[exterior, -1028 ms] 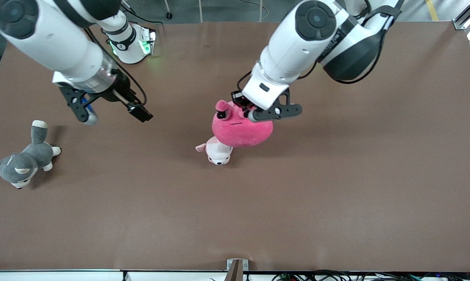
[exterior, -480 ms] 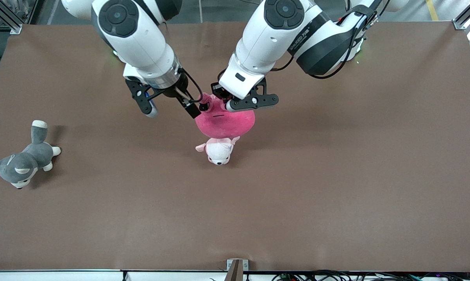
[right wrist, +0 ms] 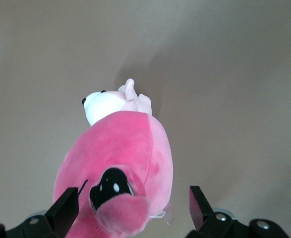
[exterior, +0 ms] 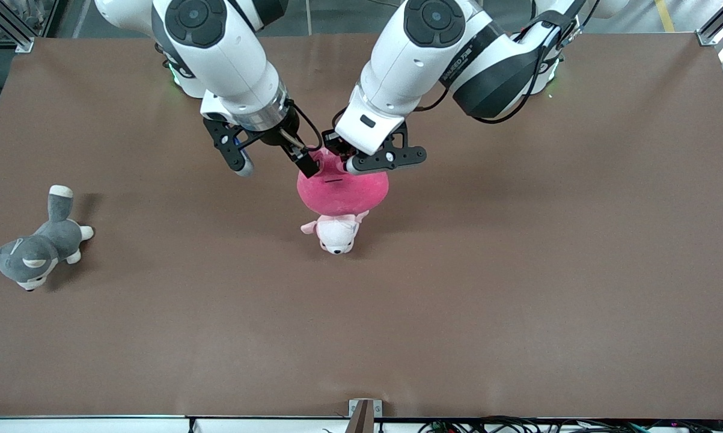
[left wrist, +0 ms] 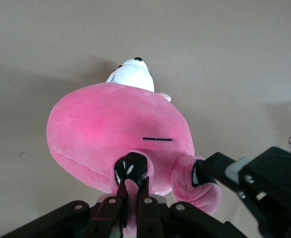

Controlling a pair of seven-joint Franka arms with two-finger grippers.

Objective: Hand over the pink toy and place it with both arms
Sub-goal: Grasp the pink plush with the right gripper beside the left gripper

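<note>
The left gripper point(exterior: 344, 157) is clamped on the top of the pink toy point(exterior: 342, 191), which hangs below it in the air over the middle of the table point(exterior: 517, 270), directly above the pale pink-and-white puppy plush point(exterior: 336, 233). The right gripper point(exterior: 271, 162) stands spread wide beside the toy's top, one finger point(exterior: 306, 166) against it, nothing grasped. A grey husky plush point(exterior: 33, 252) lies toward the right arm's end.
</note>
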